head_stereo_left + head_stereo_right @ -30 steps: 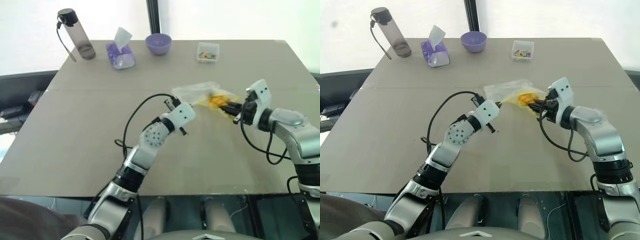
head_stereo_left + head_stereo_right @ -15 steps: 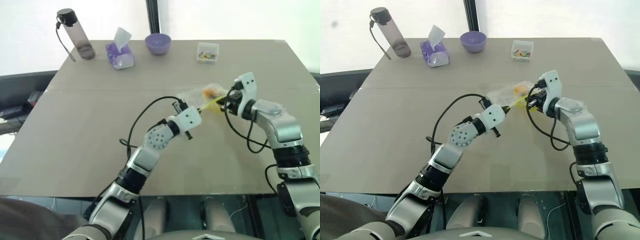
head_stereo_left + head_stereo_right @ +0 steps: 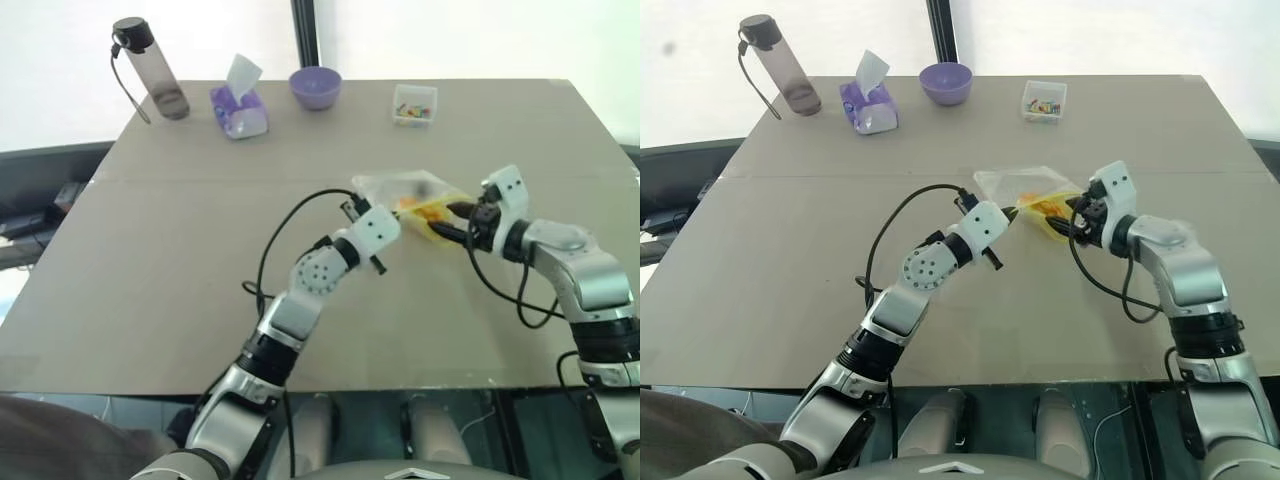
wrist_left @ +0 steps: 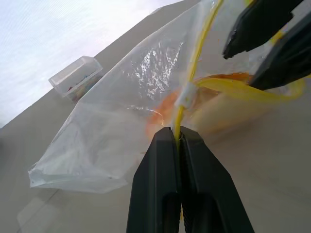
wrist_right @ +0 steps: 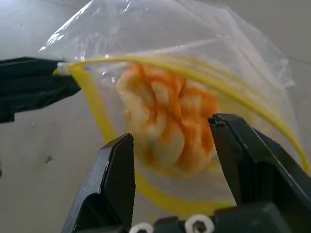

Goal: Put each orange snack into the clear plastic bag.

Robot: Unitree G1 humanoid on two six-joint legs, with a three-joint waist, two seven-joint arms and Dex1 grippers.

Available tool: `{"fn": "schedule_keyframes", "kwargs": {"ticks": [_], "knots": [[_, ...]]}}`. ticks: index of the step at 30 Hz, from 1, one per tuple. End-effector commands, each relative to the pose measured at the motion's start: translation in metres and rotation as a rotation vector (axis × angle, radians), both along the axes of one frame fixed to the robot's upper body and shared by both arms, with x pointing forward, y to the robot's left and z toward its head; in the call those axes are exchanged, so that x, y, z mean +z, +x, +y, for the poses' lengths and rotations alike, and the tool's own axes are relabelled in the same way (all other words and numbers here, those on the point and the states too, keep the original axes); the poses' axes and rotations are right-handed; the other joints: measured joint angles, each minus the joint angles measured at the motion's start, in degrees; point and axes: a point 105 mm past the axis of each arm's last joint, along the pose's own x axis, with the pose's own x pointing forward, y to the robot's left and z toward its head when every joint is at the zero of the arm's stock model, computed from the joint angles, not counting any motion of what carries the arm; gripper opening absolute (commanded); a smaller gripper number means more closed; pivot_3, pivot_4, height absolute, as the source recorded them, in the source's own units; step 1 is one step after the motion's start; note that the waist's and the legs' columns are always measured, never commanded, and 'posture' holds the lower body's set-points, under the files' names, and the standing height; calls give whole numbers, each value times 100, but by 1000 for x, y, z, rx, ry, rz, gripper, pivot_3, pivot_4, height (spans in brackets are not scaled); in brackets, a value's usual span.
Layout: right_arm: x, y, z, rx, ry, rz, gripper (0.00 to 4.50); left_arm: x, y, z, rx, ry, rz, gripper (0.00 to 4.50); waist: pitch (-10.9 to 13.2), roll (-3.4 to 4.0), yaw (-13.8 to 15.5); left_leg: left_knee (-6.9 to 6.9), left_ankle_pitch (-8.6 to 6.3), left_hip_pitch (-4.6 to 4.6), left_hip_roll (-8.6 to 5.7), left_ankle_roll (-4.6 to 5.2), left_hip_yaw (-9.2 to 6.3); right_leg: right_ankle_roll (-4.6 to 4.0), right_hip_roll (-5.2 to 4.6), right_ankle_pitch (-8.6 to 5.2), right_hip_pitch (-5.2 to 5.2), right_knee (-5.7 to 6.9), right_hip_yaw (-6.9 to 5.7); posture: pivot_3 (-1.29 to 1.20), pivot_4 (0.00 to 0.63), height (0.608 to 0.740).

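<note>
The clear plastic bag [image 3: 398, 188] lies on the table with its yellow-edged mouth held up. My left gripper [image 4: 176, 132] is shut on the bag's yellow strip beside the white slider. The orange snack [image 5: 165, 121] sits inside the bag, just behind the mouth, its criss-cross top showing through the film. At the bag's mouth my right gripper [image 3: 452, 222] is open, one black finger on each side of the snack and nothing held between them. Its fingers [image 4: 262, 34] also show in the left wrist view.
Along the table's far edge stand a dark bottle [image 3: 150, 68], a purple tissue pack [image 3: 240, 105], a purple bowl [image 3: 317, 86] and a small clear box [image 3: 415, 104] of coloured bits. A black cable loops over my left forearm.
My right gripper, shut on the orange snack a second ago, pushed it into the bag, then opened at the bag's mouth. The left gripper kept its hold on the strip.
</note>
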Motion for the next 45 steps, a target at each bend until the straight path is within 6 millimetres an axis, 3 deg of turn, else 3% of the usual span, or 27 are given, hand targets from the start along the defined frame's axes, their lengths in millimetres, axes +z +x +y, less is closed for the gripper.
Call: {"fn": "schedule_keyframes", "kwargs": {"ticks": [1,4,7,14,17,24,26,28,30,36,41,45], "knots": [[19,1,-8,-27,-7,-78,2778,9,0,-2,-2,-35,-19,0,0,0,0,0,0,0,0,0,0,0,0,0,0,0,0,0,150,740],[17,-11,-17,6,-50,-86,2778,11,1,-2,-1,-39,-22,0,0,0,30,0,0,-2,0,0,-4,0,0,0,0,0,-3,0,150,740],[9,-9,-41,-46,-190,-85,2778,11,2,-1,4,-45,-17,0,0,0,44,2,0,-5,-4,0,-3,1,-4,0,2,-9,-4,0,150,740],[-1,-2,-68,-30,-539,-153,2778,9,0,-2,1,-48,-6,0,0,-1,3,-1,1,0,-2,-1,1,1,-2,0,1,-6,-3,0,150,740],[2,13,-65,-48,-609,-247,2778,8,0,-1,3,-47,-3,0,1,-1,3,1,7,-1,-1,-12,5,2,-4,0,2,-6,0,0,150,740],[12,29,-38,1,-580,-366,2778,8,0,-1,2,-44,-3,0,1,-1,26,-1,15,-2,-1,-26,2,1,-3,0,1,-10,-1,0,150,740],[13,29,-33,23,-564,-374,1549,8,0,-1,2,-41,-6,0,1,-1,43,-1,15,-6,-5,-25,1,1,-6,1,2,-16,-2,0,150,740],[12,27,-32,42,-568,-372,1194,9,1,1,8,-42,-9,0,1,-1,40,-1,15,-7,-4,-25,1,1,-6,1,2,-17,-2,0,150,740],[10,25,-34,45,-576,-369,206,9,2,2,15,-42,-10,0,1,-1,32,-2,15,-6,-5,-25,1,1,-5,0,2,-18,-2,0,150,740],[19,27,-45,6,-605,-397,88,13,4,6,26,-37,-32,0,1,-1,22,-2,15,-5,-4,-25,2,1,-5,0,2,-17,-1,0,150,740],[74,37,-71,-132,-653,-545,88,66,19,28,101,9,-242,0,9,1,23,-1,15,-7,-4,-25,3,1,-5,1,-1,-13,-1,0,150,740],[93,36,-74,-137,-669,-588,88,82,22,30,96,26,-256,0,8,2,23,-5,15,-4,-4,-25,2,1,-5,0,2,-19,-2,0,150,740]]}}
